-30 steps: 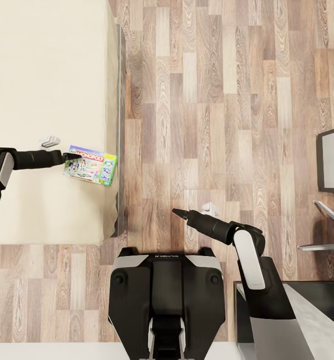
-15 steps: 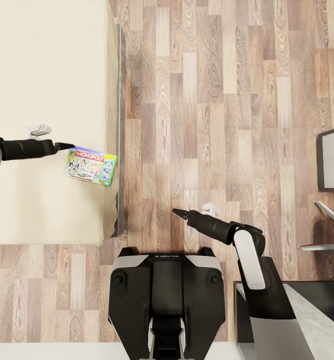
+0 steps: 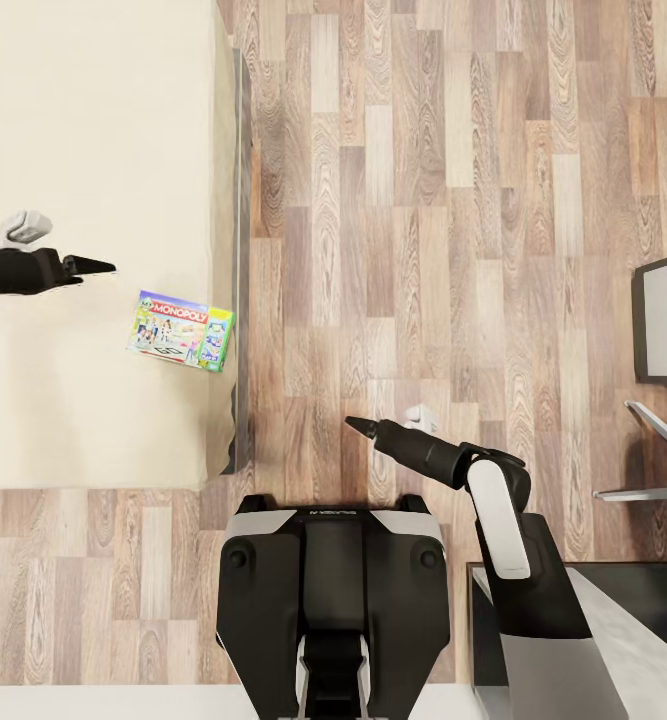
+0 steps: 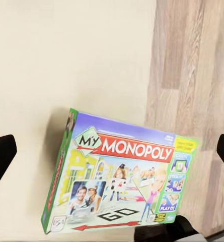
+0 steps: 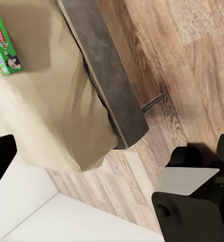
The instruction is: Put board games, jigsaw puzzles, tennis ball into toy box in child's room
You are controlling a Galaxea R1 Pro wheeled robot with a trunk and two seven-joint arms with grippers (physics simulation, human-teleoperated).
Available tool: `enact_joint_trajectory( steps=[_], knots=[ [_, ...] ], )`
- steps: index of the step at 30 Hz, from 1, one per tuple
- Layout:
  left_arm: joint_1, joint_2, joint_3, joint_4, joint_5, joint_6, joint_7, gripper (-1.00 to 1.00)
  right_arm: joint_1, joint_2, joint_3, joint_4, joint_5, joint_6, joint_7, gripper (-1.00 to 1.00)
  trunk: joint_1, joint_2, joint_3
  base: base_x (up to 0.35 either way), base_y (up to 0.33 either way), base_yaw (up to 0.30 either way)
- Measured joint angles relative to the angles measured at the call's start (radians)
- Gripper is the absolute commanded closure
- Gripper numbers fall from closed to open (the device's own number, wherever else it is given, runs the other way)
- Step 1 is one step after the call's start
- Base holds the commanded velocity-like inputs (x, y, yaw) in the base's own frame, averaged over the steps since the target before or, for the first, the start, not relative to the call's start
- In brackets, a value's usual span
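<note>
beige bed (image 3: 93,150) holds the monopoly box (image 3: 181,330) right at its edge by the floor. i think a clumsy push could knock it off. my left gripper (image 3: 98,266) hangs near it, fingers wide apart, holding nothing. my right gripper (image 3: 358,427) is empty too, open.

Even, bright, diffuse illumination is rendered throughout, without glare. A soft shadow is cast beside the Monopoly box (image 4: 119,176) on the mattress (image 3: 83,120). Slight softness is seen in the wood-plank floor (image 3: 423,200) texture.
</note>
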Motion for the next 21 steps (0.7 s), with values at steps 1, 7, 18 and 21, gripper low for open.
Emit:
enact_joint_trajectory(
  steps=[1, 7, 18, 21],
  knots=[
    [0.0, 0.016, -0.001, -0.017, 0.0, 0.007, -0.028, -1.0, 0.0, 0.0, 0.0, 0.0, 0.0, -0.001, 0.0, -1.0, 0.0, 0.0, 0.0, 0.0, 0.0, 0.0],
    [0.0, 0.128, -0.007, -0.055, -0.004, 0.016, -0.216, -1.0, 0.001, -0.001, 0.0, 0.001, 0.0, -0.005, 0.0, -1.0, 0.0, 0.0, 0.003, 0.0, 0.0, 0.0],
    [0.002, 0.239, -0.013, -0.063, -0.007, 0.014, -0.348, -1.0, 0.002, -0.002, 0.0, 0.001, 0.0, -0.006, -0.001, -1.0, 0.0, 0.0, 0.02, 0.0, 0.0, 0.0],
    [0.003, 0.243, -0.013, -0.063, -0.007, 0.014, -0.351, -1.0, 0.003, -0.001, 0.0, 0.001, 0.0, -0.006, -0.001, -1.0, 0.0, 0.0, 0.025, 0.0, 0.0, 0.0]
  ],
)
